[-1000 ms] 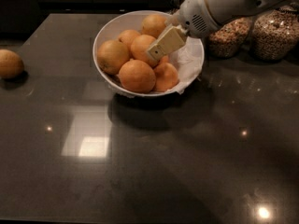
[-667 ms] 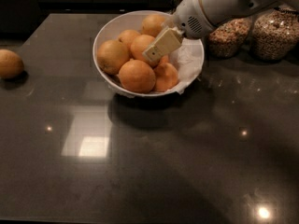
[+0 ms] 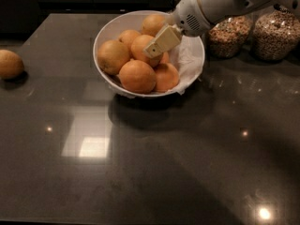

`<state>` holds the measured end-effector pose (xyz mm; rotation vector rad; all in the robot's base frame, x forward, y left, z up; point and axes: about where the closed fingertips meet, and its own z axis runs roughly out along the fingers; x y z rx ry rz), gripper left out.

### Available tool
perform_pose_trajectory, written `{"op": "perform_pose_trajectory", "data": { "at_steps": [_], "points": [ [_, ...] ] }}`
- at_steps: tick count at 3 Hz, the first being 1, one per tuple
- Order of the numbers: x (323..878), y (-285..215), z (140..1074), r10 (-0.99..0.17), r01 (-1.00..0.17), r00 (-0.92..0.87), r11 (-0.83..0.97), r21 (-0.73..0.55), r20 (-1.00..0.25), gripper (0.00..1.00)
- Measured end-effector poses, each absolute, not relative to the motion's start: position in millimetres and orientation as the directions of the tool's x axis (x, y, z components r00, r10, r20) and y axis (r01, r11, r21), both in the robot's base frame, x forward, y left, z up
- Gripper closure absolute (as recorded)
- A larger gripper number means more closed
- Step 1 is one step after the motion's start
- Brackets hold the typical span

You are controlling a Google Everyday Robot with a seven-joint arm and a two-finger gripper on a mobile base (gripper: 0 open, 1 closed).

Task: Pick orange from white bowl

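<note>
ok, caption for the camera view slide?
Gripper among the oranges in the white bowl on a dark countertop; lone orange apart, grain jars behind.

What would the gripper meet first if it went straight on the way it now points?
Most likely the middle orange in the white bowl. The gripper points down and to the left, with its tip just over that fruit. Whether the two touch is unclear from this view.
</note>
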<state>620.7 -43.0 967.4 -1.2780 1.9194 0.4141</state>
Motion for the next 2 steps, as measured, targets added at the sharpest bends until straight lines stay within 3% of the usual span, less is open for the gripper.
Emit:
{"op": "perform_pose_trajectory", "data": {
  "at_steps": [2],
  "points": [
    [618.6,-32.2,962.6,-0.638,-0.898,-0.188,0.420,-0.132,-0.747,0.33]
  ]
}}
